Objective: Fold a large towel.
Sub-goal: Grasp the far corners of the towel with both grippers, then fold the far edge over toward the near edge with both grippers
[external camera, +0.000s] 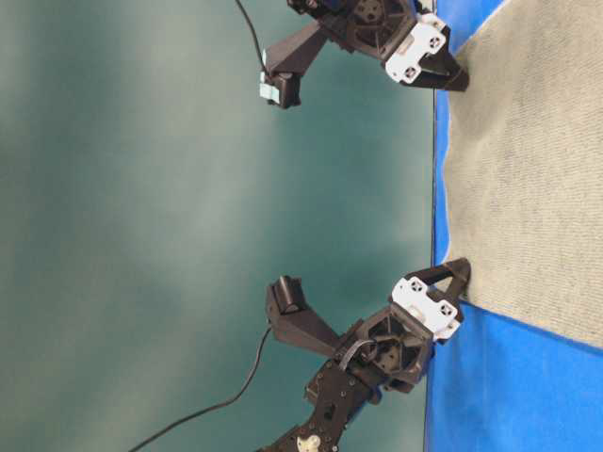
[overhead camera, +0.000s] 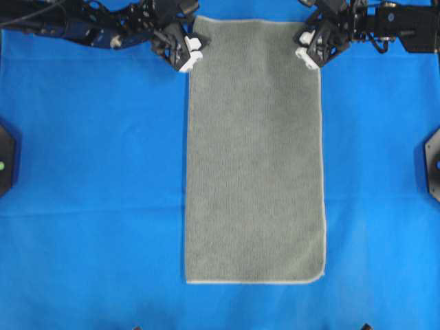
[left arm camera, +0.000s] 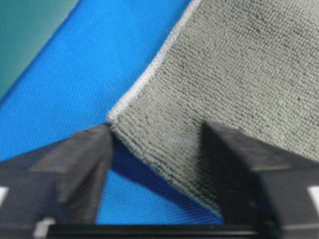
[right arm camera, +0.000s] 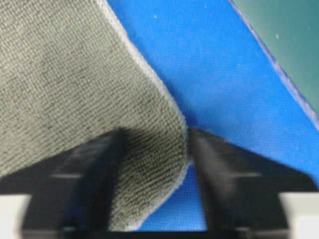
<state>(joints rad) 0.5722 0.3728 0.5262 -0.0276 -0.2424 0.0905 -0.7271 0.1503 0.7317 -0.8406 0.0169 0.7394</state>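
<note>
The large towel [overhead camera: 254, 151] lies flat and lengthwise on the blue table cloth [overhead camera: 89, 172], looking soft, light and floppy, best taken at its far corners, where the left gripper [overhead camera: 190, 56] and right gripper [overhead camera: 307, 49] each straddle one, jaws part-spread, not yet pinching.

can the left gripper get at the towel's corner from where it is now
Probably yes. In the left wrist view the left gripper already straddles the corner of the towel, the hem lying between its parted jaws with nothing else in the way.

A blue table cloth [overhead camera: 82, 172] carries the large towel [overhead camera: 254, 158], spread flat.
</note>
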